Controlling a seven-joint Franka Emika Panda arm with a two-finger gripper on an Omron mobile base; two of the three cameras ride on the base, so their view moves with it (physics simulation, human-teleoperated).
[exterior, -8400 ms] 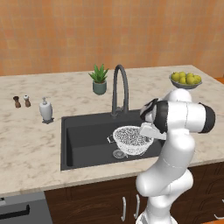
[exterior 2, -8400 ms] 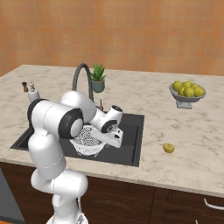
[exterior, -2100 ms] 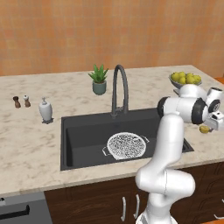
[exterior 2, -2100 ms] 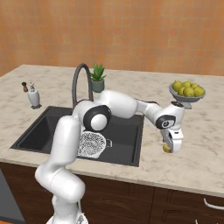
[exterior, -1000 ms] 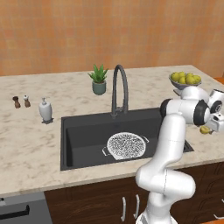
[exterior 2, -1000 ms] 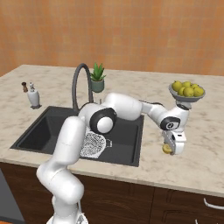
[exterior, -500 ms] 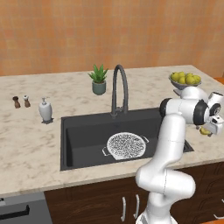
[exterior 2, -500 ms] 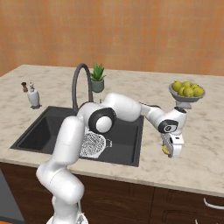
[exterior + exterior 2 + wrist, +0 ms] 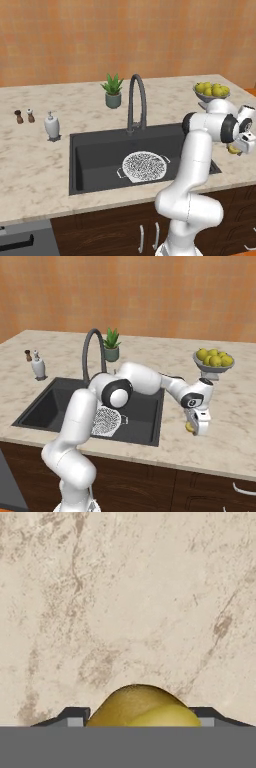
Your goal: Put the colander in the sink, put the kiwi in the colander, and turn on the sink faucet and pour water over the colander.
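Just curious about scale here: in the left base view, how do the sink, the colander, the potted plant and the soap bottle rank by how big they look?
1. sink
2. colander
3. potted plant
4. soap bottle, though the plant stands farther back, so these two are close.

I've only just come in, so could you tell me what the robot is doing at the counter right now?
The white arm has reached to the right of the sink and lowered its pincer over the kiwi, which sits on the marble counter. In the hand view the fruit lies between the two fingertips, though a firm grip isn't clear yet. The colander already rests in the basin, with nothing in it. The sink faucet shows no water running.
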